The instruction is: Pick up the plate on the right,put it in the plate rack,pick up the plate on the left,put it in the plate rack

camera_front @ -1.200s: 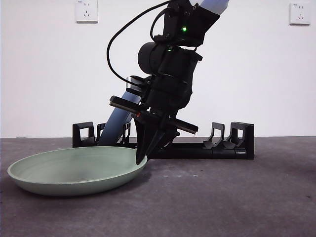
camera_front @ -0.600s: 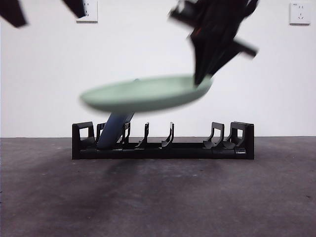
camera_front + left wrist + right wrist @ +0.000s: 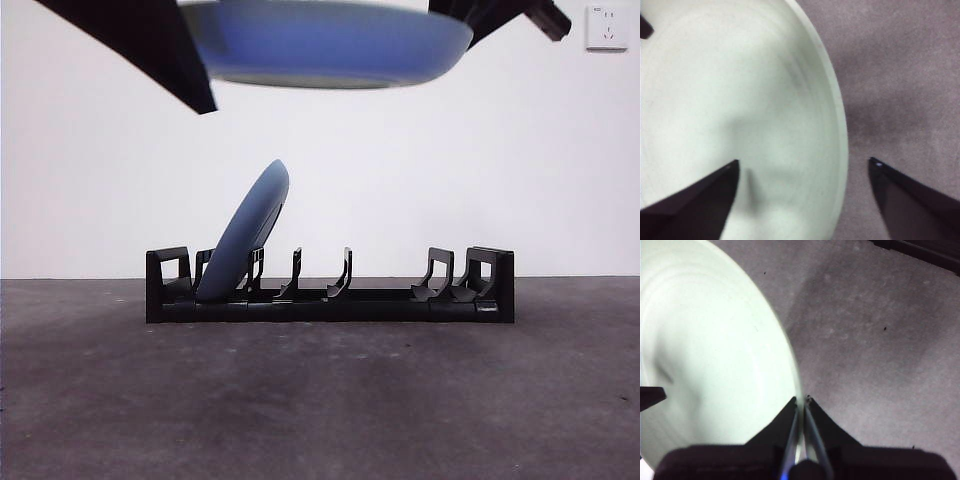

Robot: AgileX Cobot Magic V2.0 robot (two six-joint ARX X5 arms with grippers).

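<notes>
A pale green plate (image 3: 705, 355) hangs level high above the table, and its underside (image 3: 330, 45) looks bluish in the front view. My right gripper (image 3: 803, 400) is shut on its rim, showing as a black shape (image 3: 495, 15) at the plate's right end. My left gripper (image 3: 804, 161) is open. One of its jaws is over the plate (image 3: 740, 110) and the other over the table. In the front view it is the dark wedge (image 3: 160, 50) at the plate's left end. Below stands the black plate rack (image 3: 380, 300).
A blue plate (image 3: 245, 235) leans upright in the rack's left slots. Several curved dividers to its right hold nothing. The dark grey table (image 3: 320, 400) runs in front of the rack, with a white wall and sockets (image 3: 607, 27) behind.
The green plate went from lying on the table to mid-height, then up to the top of the front view, held by my right gripper. My left gripper has come in at its left end.
</notes>
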